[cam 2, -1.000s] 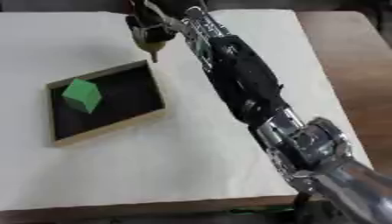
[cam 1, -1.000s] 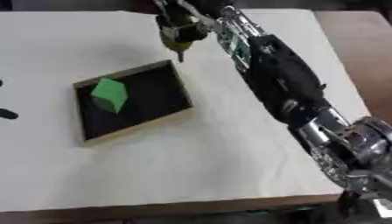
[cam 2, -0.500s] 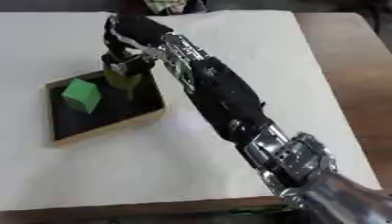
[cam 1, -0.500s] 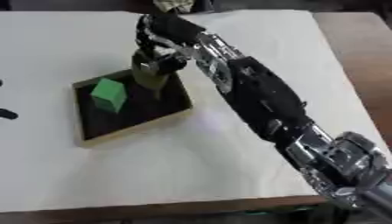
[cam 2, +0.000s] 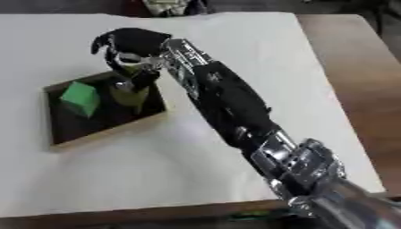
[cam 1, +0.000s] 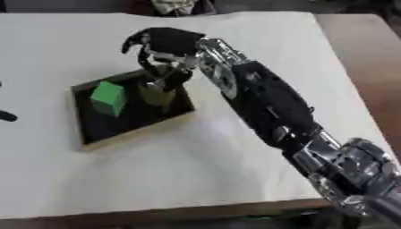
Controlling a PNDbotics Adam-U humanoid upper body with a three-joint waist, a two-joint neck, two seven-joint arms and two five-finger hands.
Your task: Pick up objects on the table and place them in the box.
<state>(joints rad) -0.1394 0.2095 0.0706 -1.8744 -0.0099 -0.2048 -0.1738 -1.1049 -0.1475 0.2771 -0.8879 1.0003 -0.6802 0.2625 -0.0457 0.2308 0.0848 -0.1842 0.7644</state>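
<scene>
A shallow black box with a wooden rim (cam 1: pixel 134 132) lies left of centre on the white table. Inside it, on the left, stands a green block (cam 1: pixel 108 98). An olive round thing sits in the box's right half. My right hand (cam 1: pixel 166 43) hangs over it on an arm that crosses from the lower right. Its fingers (cam 1: pixel 174 79) curl down and pinch the olive thing's top. Only a dark sliver of my left hand (cam 1: pixel 5 116) shows at the left edge, and its state is hidden.
The white table top (cam 1: pixel 258 36) ends at a front edge along the bottom and at a brown strip on the right. Something pale and crumpled (cam 1: pixel 174 5) lies past the far edge.
My right hand has come from beyond the box's far corner to above its right half, and has gone down with the olive thing in it. The green block has stayed put.
</scene>
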